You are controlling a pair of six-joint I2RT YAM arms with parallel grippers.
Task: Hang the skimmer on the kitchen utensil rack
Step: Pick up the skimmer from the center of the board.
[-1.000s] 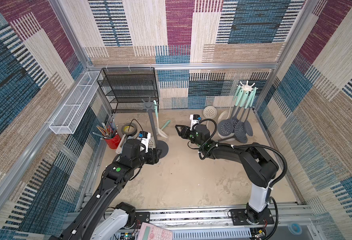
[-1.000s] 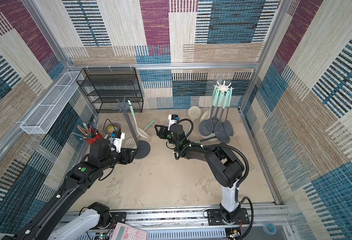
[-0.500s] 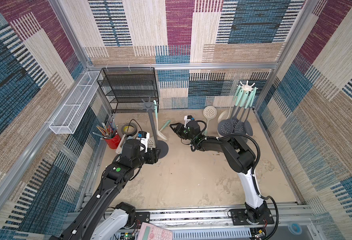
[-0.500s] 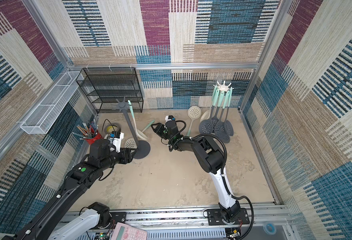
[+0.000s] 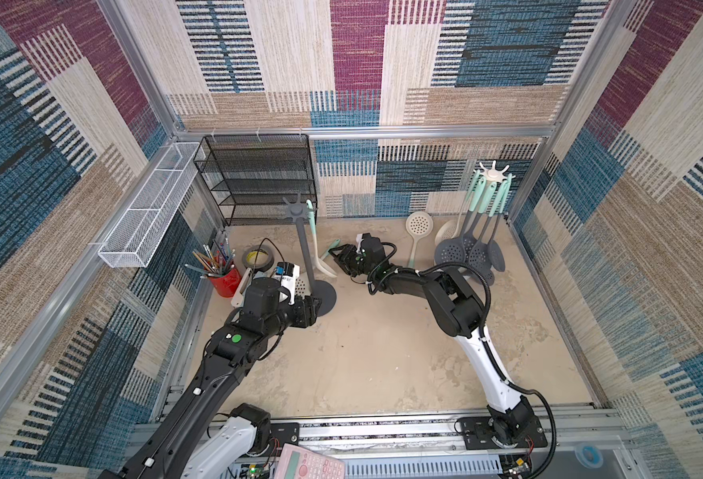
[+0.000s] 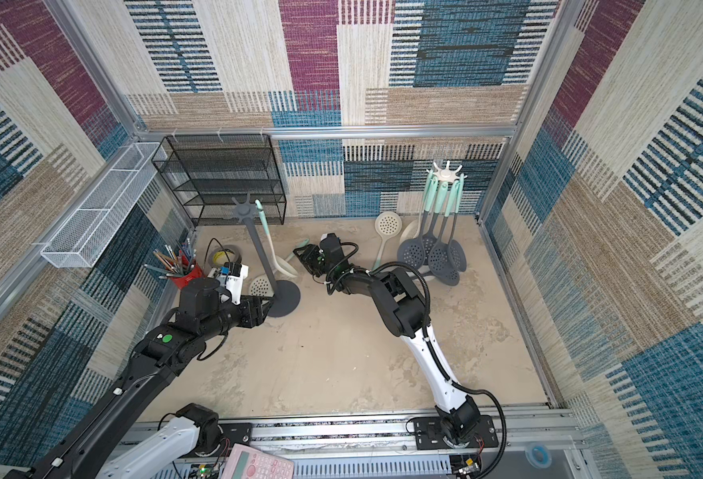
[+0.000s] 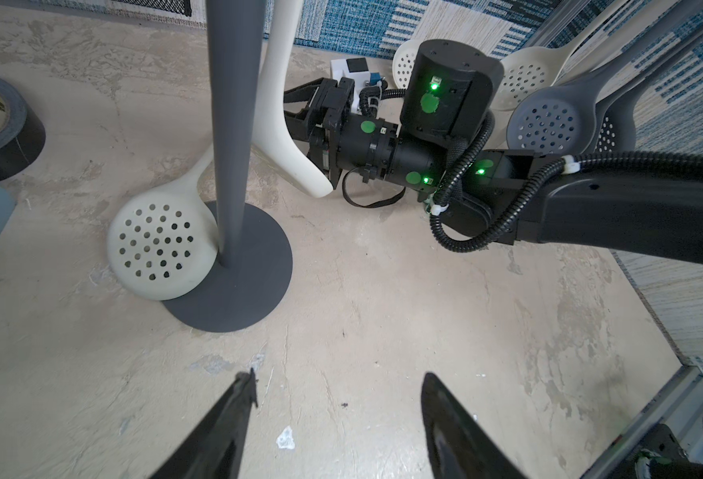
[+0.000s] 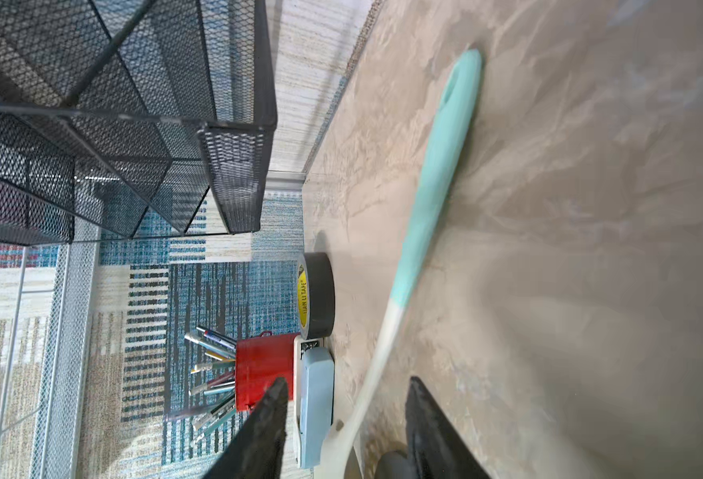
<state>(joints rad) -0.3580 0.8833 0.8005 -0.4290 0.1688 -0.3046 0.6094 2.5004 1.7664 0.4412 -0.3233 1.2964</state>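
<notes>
You have not yet hung the skimmer point(image 7: 159, 244): it lies at the rack point(image 5: 305, 249) foot, and your right gripper point(image 8: 346, 379) is open and still nearing its handle.

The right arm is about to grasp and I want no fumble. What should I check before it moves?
1. skimmer handle between the fingers of the right hand: not ok, the hand is still nearing it.
2. right hand shut on it: not ok, jaws stand apart.
3. left hand open, empty, short of the rack base: ok.
4. skimmer head free to lift: not ok, it rests against the rack base.
5. spare hook at the rack top: ok, one utensil hangs there.
</notes>
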